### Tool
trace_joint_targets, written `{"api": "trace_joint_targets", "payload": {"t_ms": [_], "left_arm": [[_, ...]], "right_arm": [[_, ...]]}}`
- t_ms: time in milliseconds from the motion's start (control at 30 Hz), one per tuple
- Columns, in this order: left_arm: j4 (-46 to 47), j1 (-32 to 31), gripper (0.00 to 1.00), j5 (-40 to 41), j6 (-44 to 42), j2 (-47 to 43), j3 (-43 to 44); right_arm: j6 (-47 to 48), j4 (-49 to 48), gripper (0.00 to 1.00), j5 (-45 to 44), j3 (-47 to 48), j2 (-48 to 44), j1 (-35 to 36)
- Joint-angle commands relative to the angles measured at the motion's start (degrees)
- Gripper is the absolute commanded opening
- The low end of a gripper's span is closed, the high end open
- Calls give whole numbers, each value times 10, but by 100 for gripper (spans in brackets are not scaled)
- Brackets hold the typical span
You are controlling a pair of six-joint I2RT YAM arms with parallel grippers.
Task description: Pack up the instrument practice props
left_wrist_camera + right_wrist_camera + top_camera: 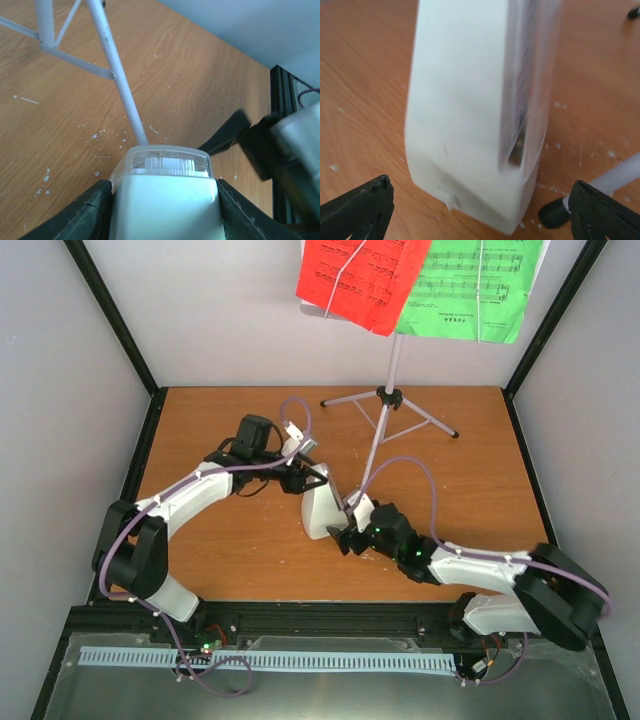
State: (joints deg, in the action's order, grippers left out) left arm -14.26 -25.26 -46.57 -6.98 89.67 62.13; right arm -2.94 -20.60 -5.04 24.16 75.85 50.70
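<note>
The white pyramid-shaped metronome (pixel 320 508) stands on the wooden table, just in front of the music stand's tripod (pixel 390 400). My left gripper (pixel 306 476) is shut on its upper part. In the left wrist view the metronome (pixel 165 195) fills the gap between the two black fingers (pixel 75 217). My right gripper (pixel 350 536) is open at the metronome's base (pixel 470 115), its fingertips (pixel 360 210) well apart from both sides. Red sheet music (pixel 360 280) and green sheet music (pixel 470 290) sit on the stand's desk at the top.
A tripod leg (pixel 117 85) slants down right behind the metronome, and its black foot (pixel 552 212) rests beside the metronome's base. Dark frame posts (pixel 120 320) and grey walls close in the table on three sides. A metal rail (pixel 260 660) runs along the near edge.
</note>
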Motion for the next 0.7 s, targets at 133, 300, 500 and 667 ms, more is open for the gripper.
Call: {"api": "trace_joint_targets", "payload": {"t_ms": [133, 300, 500, 667], "left_arm": [[-52, -54, 56, 63, -81, -43, -21], [-38, -57, 80, 62, -82, -70, -26], [29, -30, 87, 54, -53, -166, -65], [112, 59, 90, 52, 8, -247, -99]], "right_arm": [[-54, 27, 95, 34, -17, -156, -70], [-83, 72, 83, 15, 4, -132, -111], [-84, 55, 71, 43, 27, -55, -115], [-37, 39, 66, 115, 40, -5, -111]]}}
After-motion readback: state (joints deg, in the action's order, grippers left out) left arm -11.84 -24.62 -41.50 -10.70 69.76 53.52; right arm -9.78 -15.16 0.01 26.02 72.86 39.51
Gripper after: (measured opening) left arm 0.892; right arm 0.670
